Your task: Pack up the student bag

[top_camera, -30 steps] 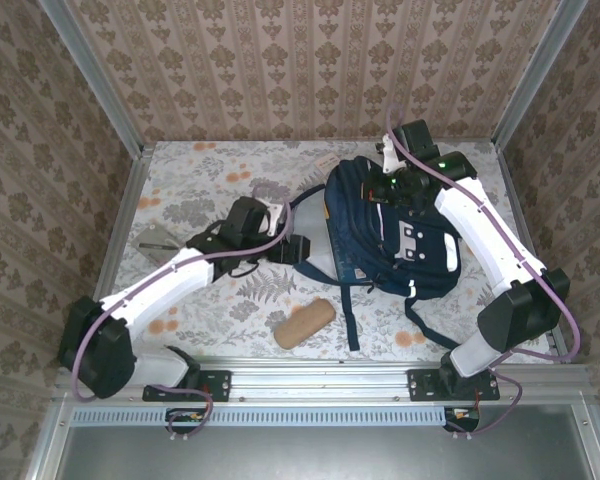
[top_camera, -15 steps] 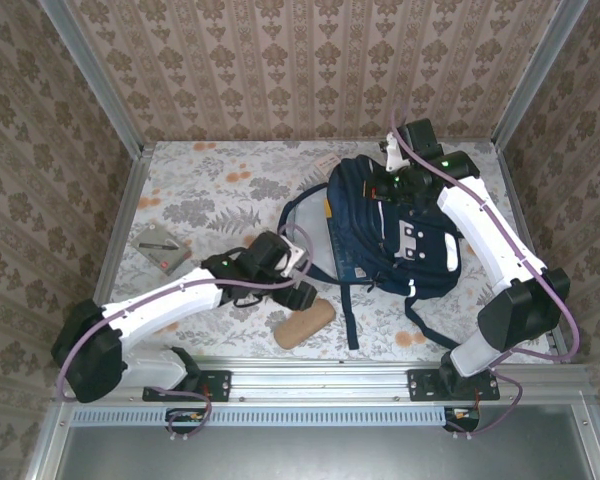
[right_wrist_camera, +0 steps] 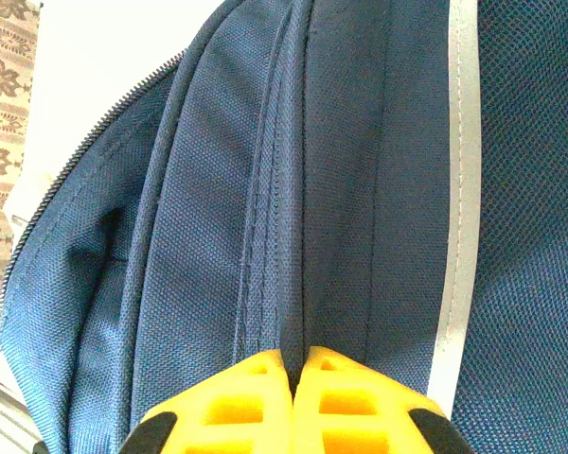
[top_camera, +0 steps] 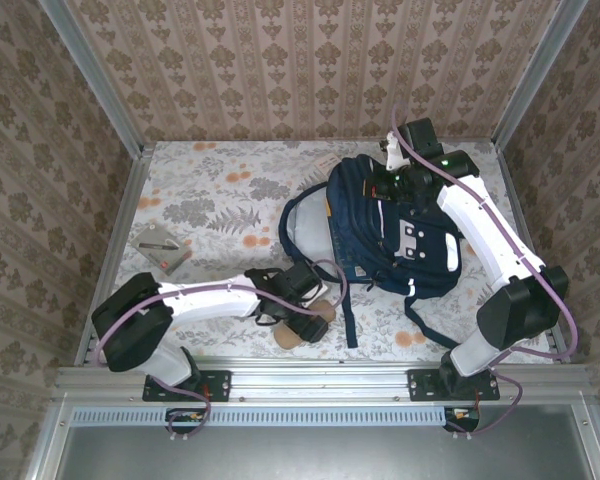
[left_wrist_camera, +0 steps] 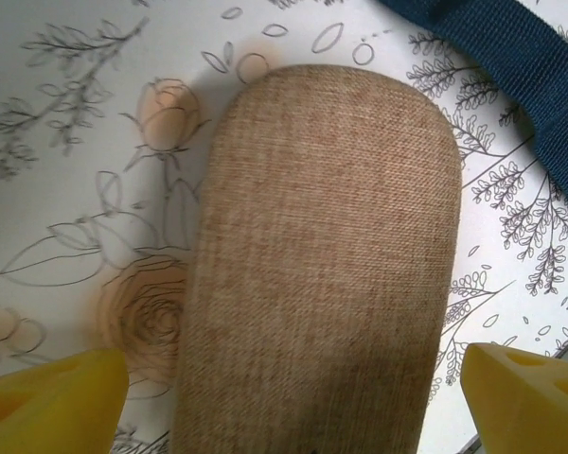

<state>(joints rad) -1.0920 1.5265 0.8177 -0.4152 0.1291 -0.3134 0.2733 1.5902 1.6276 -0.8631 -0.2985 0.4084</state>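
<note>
The student bag [top_camera: 395, 230] lies on the tabletop's [top_camera: 210, 180] far right, its top fold pinched in the closed right pincer [right_wrist_camera: 298, 364]; its interior is hard to make out. The left pincer [left_wrist_camera: 289, 392] stands wide open astride a tan pouch [left_wrist_camera: 322, 246], whose near end is cut off.

Navy student bag [top_camera: 365, 235] with a white stripe, tan woven case [left_wrist_camera: 322, 265], floral-printed table [top_camera: 210, 190].

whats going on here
Two robot arms are packing a student bag. The right gripper is shut on a fold of fabric at the bag's top. The left gripper is open above a tan pouch on the table, one finger either side of it. The pouch is not gripped yet.
</note>
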